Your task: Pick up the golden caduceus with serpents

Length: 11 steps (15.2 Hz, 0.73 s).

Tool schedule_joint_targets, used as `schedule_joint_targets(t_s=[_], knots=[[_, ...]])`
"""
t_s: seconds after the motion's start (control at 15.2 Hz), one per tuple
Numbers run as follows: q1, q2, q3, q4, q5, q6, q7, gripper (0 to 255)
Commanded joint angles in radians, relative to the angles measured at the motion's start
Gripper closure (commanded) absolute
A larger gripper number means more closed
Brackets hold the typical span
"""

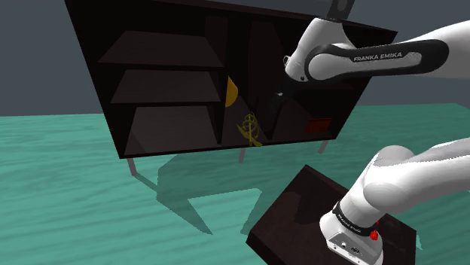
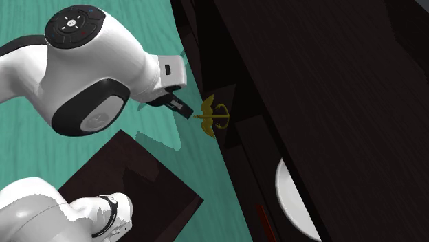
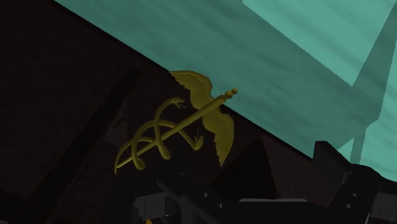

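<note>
You risked tipping the caduceus or shoving it deeper. It was thin and winged, and it sat in the shelf's lower middle bay, at the centre of the shoulder view, close to a divider the jaws could have clipped. The jaws stood apart and empty, near the caduceus and to its left in the second exterior view.

Golden winged caduceus (serpents coiled round its staff) sits inside the dark shelf.
</note>
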Motion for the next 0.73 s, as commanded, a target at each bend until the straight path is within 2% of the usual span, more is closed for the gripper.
schedule_joint_targets(t_s=[0.0, 0.33, 0.66], knots=[[-0.008, 0.05, -0.019, -0.022, -0.019, 0.094, -0.036, 0], [-0.021, 0.215, -0.065, -0.029, -0.055, 0.313, -0.117, 0], [-0.023, 0.41, -0.114, 0.012, -0.064, 0.515, -0.207, 0]])
